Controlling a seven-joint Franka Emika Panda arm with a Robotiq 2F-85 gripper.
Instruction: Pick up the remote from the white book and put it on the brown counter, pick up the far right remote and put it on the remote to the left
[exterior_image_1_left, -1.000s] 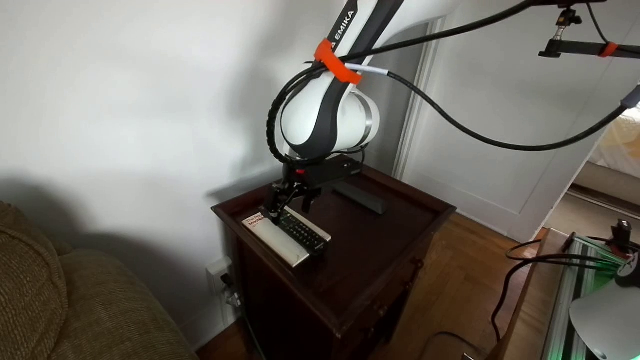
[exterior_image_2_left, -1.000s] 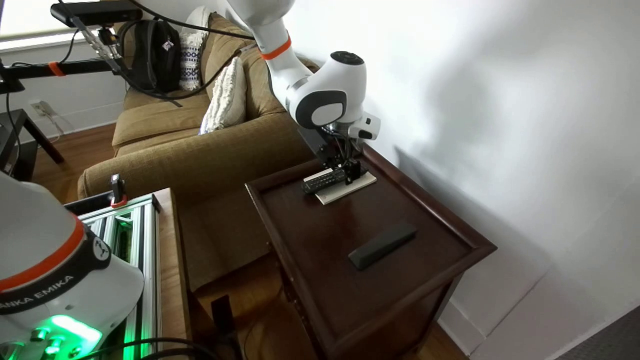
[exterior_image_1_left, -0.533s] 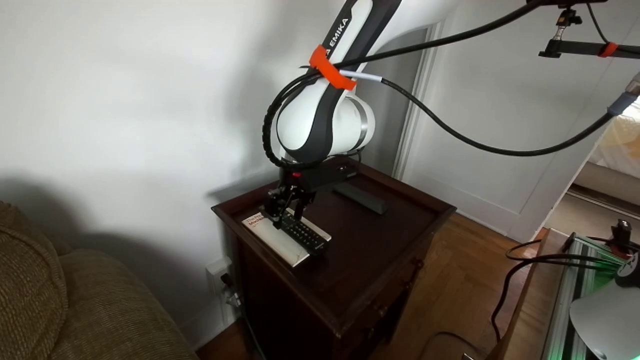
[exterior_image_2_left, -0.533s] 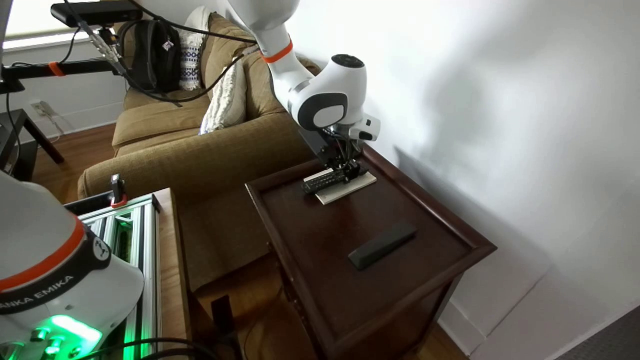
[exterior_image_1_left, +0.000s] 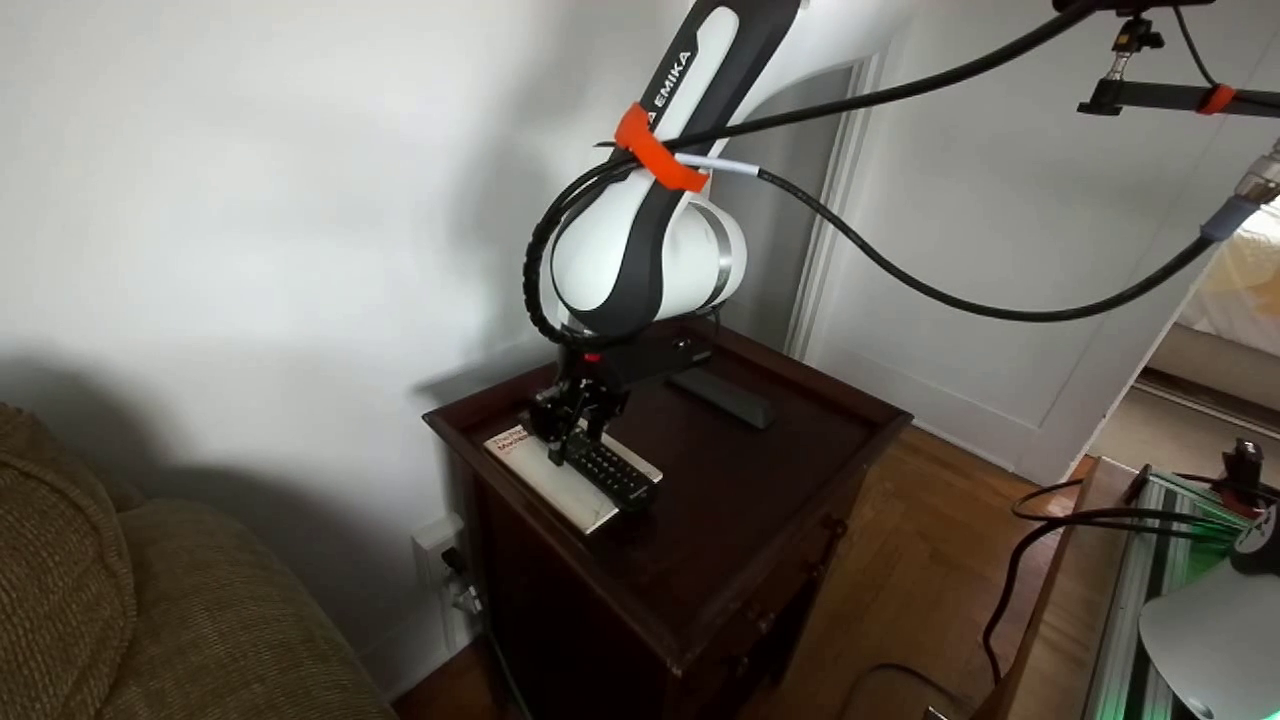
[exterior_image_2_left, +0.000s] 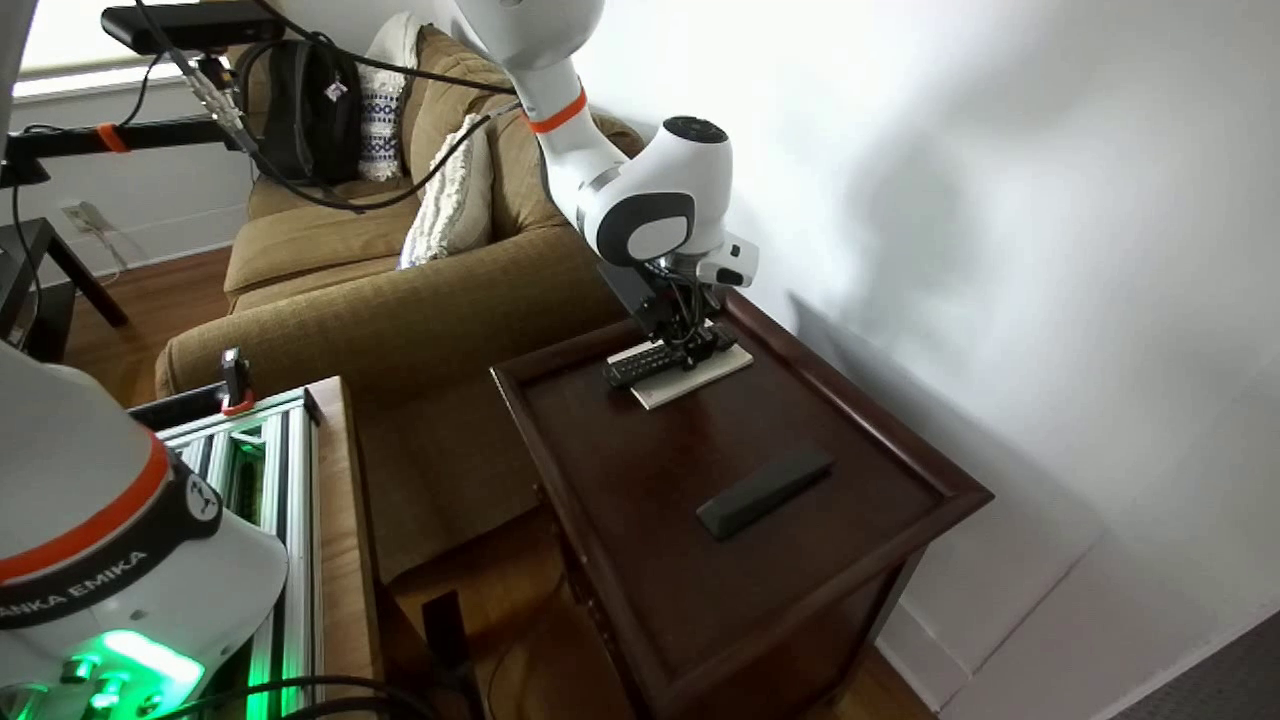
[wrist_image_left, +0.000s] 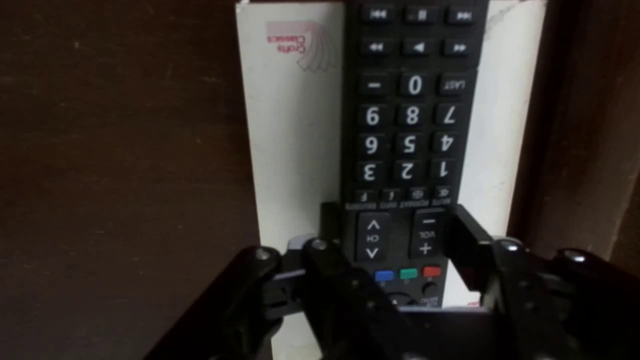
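Note:
The remote from the white book (wrist_image_left: 411, 130) is dark with several number buttons and lies lengthwise on the white book (wrist_image_left: 295, 130), one end overhanging the book in both exterior views. My gripper (wrist_image_left: 396, 227) points down over its middle, a finger against each long edge, shut on it. In an exterior view the gripper (exterior_image_1_left: 577, 446) partly hides the remote's wall-side end. The remote and book rest on the brown counter (exterior_image_2_left: 640, 470), a reddish-brown top with a raised rim. Apart from them lies the far right remote (exterior_image_2_left: 765, 490) (exterior_image_1_left: 725, 397), plain and black, also seen partly behind the wrist.
A white wall (exterior_image_2_left: 950, 250) rises close behind the cabinet. The brown sofa's arm (exterior_image_2_left: 420, 310) stands beside the book's side. The robot's base (exterior_image_2_left: 130, 560) sits on a separate bench. A black cable (exterior_image_1_left: 930, 290) hangs in a loop from the arm.
The arm has come down slightly over the remote. The gripper's fingers have moved together from wide apart onto the remote's sides. The remotes and book have not visibly moved.

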